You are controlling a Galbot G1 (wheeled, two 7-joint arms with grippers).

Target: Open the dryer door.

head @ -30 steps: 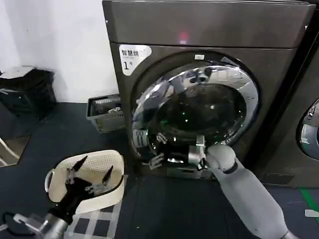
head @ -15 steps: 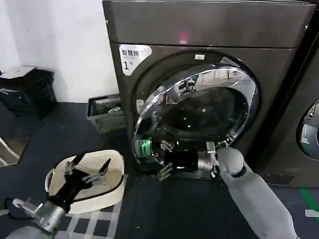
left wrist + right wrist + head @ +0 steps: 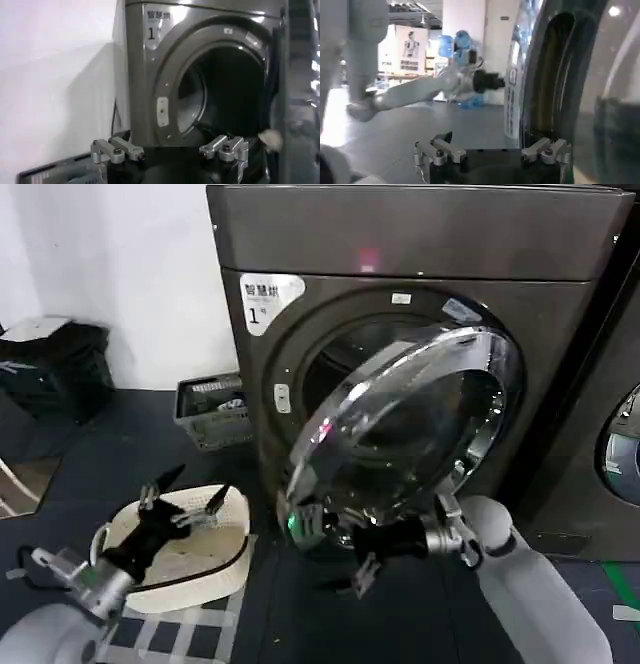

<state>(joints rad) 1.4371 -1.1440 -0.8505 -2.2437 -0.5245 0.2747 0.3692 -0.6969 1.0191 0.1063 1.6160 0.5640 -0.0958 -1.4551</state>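
Note:
The dryer (image 3: 420, 244), dark grey-bronze with a white "1" label (image 3: 265, 296) and a pink light, stands ahead. The dryer door (image 3: 420, 414), a chrome ring around dark glass, is swung partly out on its right hinge, and the dark drum opening (image 3: 330, 364) shows behind it. My right gripper (image 3: 335, 549) is open at the door's lower left rim. In the right wrist view the door (image 3: 580, 90) is beside one finger of that gripper (image 3: 492, 150). My left gripper (image 3: 185, 494) hangs open over a white basket. In the left wrist view it (image 3: 170, 150) faces the drum opening (image 3: 230, 95).
A white laundry basket (image 3: 215, 529) sits on the floor at the left, under the left gripper. A grey crate (image 3: 210, 409) stands by the wall, and a black bin (image 3: 55, 369) is farther left. A second dark machine (image 3: 620, 444) is at the right edge.
The door has swung farther out from the dryer's front. My right gripper has moved down and toward me with its lower rim. The left arm has drifted slightly over the basket.

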